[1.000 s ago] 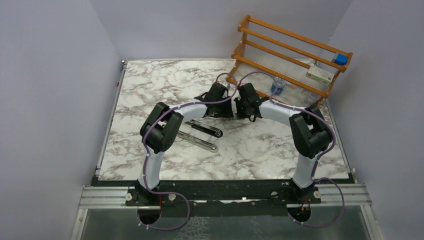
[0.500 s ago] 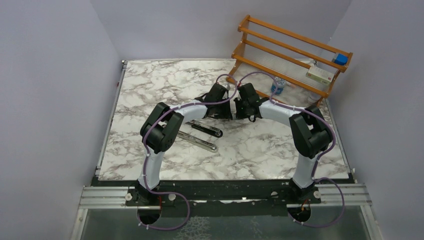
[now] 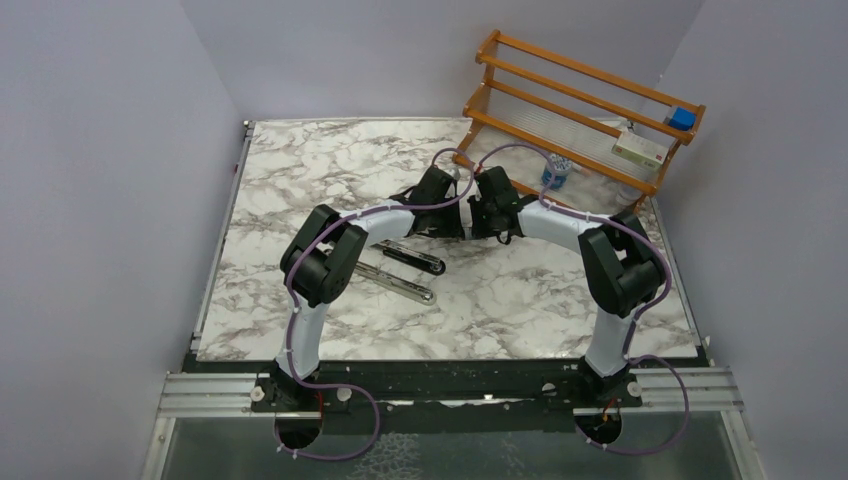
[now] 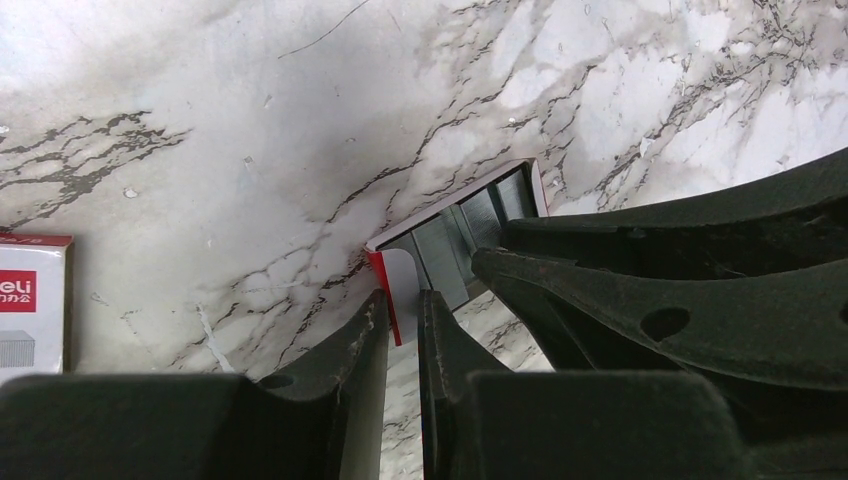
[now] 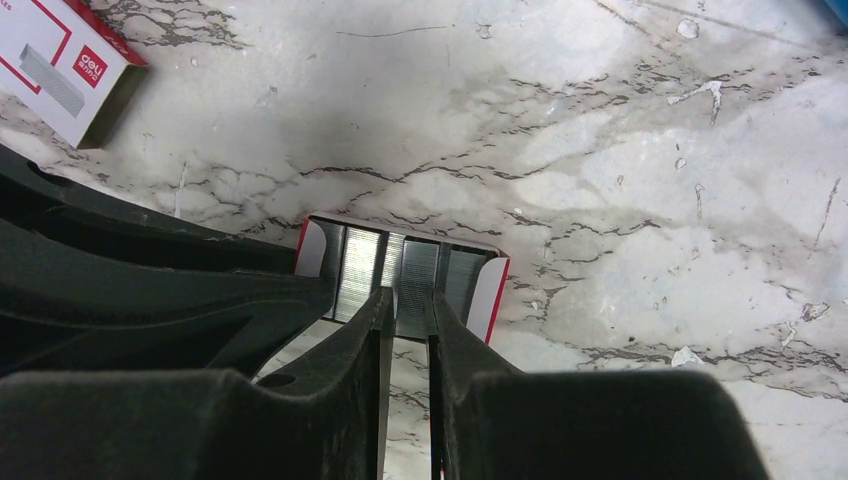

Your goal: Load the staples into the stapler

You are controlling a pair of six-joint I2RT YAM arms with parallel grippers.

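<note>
left end effector (image 4: 402, 312): nearly closed, pinching staple tray (image 4: 400, 265) end wall
right end effector (image 5: 408, 308): nearly closed on one staple strip (image 5: 418, 270) in tray
stapler (image 3: 412, 260): open on bench (image 3: 300, 170), near left end effector, toward arm bases

Pale lavender-grey walls (image 3: 100, 150) close in on three sides, plain and evenly lit, with only soft shadows. The desk (image 3: 300, 170) has a white marble pattern with grey-brown veins and a dark frame along its edges. In the far right corner an orange wooden rack (image 3: 560, 95) with slatted shelves is set at an angle. A small blue block (image 3: 682, 119) sits at its right end, a white box (image 3: 640, 150) just below. A silver aluminium rail (image 3: 200, 393) runs along the near edge, with a dark glossy panel (image 3: 480, 455) beneath.
</note>
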